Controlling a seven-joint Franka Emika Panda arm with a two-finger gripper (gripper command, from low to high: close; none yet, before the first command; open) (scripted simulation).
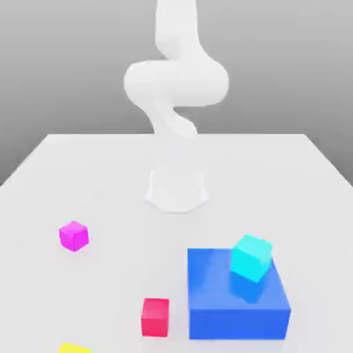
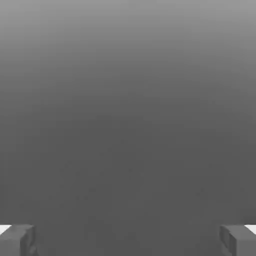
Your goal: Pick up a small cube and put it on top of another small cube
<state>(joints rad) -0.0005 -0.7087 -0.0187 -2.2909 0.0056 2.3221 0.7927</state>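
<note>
Small cubes sit scattered on the white table (image 1: 55, 172), and the one that catches my eye first is the cyan cube (image 1: 251, 258), resting tilted on top of the big blue block (image 1: 238, 295), toward that block's 1 o'clock corner. None of the cubes carries a label, mark or writing that I can read; every face is plain colour.

Taking the middle of the table as the clock's centre in the exterior view, the blue block lies at about 4 o'clock. The red cube (image 1: 155, 317) stands just beside the block's side toward the exterior view's left, near 6 o'clock, apart from it by a narrow strip of table. The magenta cube (image 1: 73, 236) sits alone at about 8 o'clock, well apart from the others. A yellow cube (image 1: 74, 349) shows its top at the bottom edge, around 7 o'clock.

The white arm (image 1: 176, 83) rises from its round base (image 1: 176, 189) at 12 o'clock and coils upward out of the frame, well clear of every cube.

In the hand view the gripper (image 2: 128, 240) has its two grey fingertips (image 2: 17, 240) spread wide, with nothing between them.

The table is bare between the base and the cubes, and on the exterior view's right side beyond the block. The magenta cube has free space all around it.
</note>
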